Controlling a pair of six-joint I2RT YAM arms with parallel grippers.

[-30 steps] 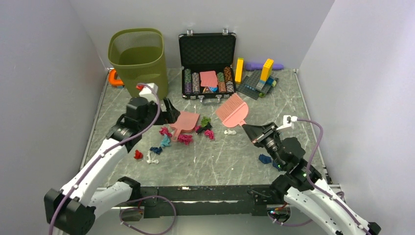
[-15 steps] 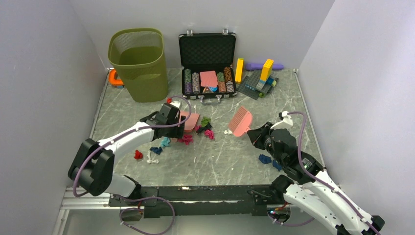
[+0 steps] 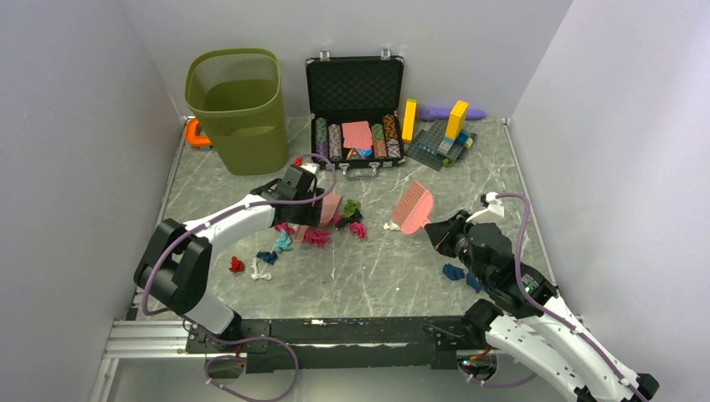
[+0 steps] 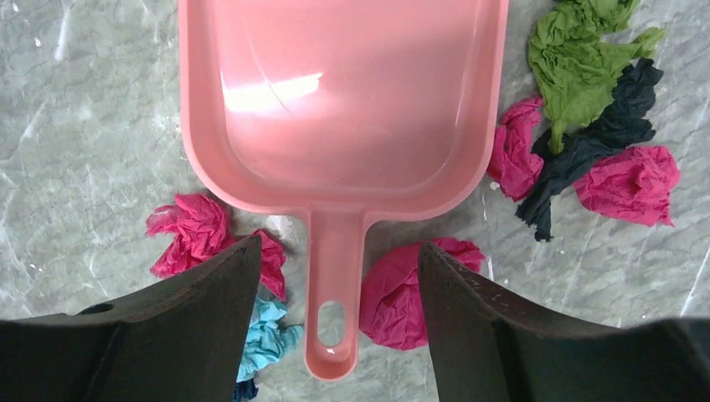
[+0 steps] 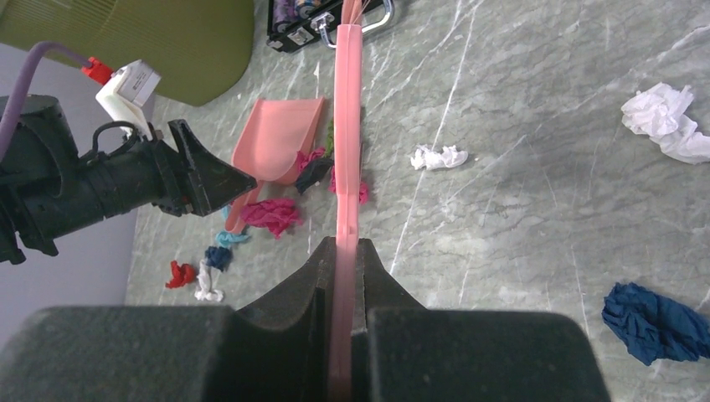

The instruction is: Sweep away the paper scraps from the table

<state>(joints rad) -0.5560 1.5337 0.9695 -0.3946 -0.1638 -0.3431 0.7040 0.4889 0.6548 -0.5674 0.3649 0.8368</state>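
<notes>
Left gripper [image 4: 336, 245] open, jaws either side of the pink dustpan [image 4: 343, 100] handle, not pinching it. Right gripper [image 5: 345, 251] clamped on the pink brush [image 5: 347, 126] handle. Paper scraps [image 4: 402, 293] mostly bunched round the dustpan, mid-left on the table [image 3: 377, 276]. One white wad [image 3: 392, 225] just beside the brush head, blue wads [image 3: 453, 271] by the right arm. Green bin [image 3: 237, 109] and chip case [image 3: 355, 84] at the back.

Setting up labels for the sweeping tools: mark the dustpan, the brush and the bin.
dustpan [image 4: 343, 109]: left wrist view, middle of its scoop.
brush [image 3: 412, 208]: top view, its pink head.
bin [image 3: 243, 138]: top view, its front wall.
</notes>
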